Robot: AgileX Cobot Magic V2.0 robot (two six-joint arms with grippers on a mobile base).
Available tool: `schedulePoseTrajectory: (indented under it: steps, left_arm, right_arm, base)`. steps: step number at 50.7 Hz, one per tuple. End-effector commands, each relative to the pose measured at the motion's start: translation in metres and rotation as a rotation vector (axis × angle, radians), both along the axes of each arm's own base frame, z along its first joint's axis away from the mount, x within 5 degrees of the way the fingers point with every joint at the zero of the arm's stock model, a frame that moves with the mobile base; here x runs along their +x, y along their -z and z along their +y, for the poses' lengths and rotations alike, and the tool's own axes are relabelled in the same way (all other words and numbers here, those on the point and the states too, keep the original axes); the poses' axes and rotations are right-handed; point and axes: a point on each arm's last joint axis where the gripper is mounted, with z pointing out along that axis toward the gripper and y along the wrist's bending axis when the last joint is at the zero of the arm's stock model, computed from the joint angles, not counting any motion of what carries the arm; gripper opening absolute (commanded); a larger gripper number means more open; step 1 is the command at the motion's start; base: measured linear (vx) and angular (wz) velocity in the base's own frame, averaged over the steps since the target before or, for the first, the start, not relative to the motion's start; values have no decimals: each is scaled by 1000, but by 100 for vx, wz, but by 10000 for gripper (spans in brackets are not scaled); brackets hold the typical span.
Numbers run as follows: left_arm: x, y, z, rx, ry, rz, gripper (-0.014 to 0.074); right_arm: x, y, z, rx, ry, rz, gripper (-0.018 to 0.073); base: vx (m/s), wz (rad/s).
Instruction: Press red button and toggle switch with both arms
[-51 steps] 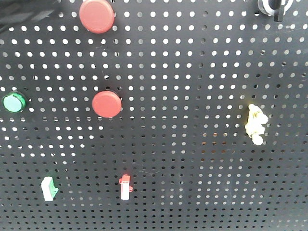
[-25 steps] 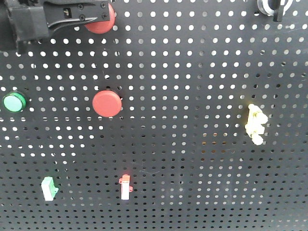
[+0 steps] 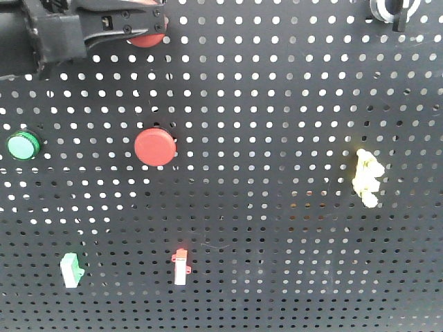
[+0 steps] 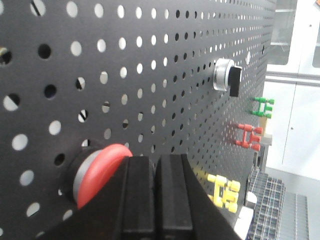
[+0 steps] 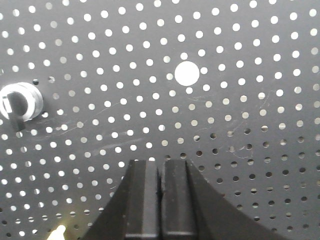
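Two large red buttons are on the black pegboard. The upper red button (image 3: 147,39) is mostly covered by my left gripper (image 3: 163,18), which reaches in from the top left. In the left wrist view the left gripper (image 4: 156,161) is shut and empty, its tips at the button's (image 4: 100,172) right edge; contact cannot be told. The lower red button (image 3: 155,146) is uncovered. A yellow switch (image 3: 365,178) is on the right. My right gripper (image 5: 161,163) is shut and empty, facing bare pegboard right of a black-and-silver rotary knob (image 5: 19,102). The right arm is out of the front view.
A green button (image 3: 23,146) is at the left. A small red-and-white switch (image 3: 181,266) and a green-and-white switch (image 3: 71,270) are low on the board. The rotary knob (image 3: 394,8) is at the top right. A larger hole (image 5: 187,73) shows above the right gripper.
My left arm came in from the top left and moved right across the upper red button, covering more of it. Nothing else on the board moved.
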Motion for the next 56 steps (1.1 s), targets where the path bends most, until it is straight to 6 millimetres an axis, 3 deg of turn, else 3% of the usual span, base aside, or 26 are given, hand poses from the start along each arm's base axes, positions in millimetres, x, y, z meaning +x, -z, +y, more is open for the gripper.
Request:
schedulePoseTrajectory:
  steps: [1,13,22,31,39,48,56]
  left_arm:
    - [-7,-15,7,-52,-45,-42,1]
    - [-61,-28,23,35,-41,-139,1]
    - [-90,-16,38,71,-110,-123,1]
    - [-105,5,48,55,-183,-116,1]
    - [-114,20,56,19,-234,-102,1]
    - [-117,26,56,26,-224,-88,1]
    - [-117,26,56,25,-223,-86,1]
  right_arm:
    - [-4,-15,0,11,-7,-99,-3]
    - [-3,-12,4,94,-58,-55,-3]
    - [0,-6,12,-13,-133,7,-3]
    - [16,-5,38,-65,-407,-10,-3]
    - [47,-9,55,20,-626,-84,-3]
    - [83,-6,61,97,-702,-92,-3]
    - [100,-21,77,45,-754,-101,-3]
  base:
    - [0,0]
    - [0,0]
    - [0,0]
    - [0,0]
    - [0,0]
    - [0,0]
    - [0,0]
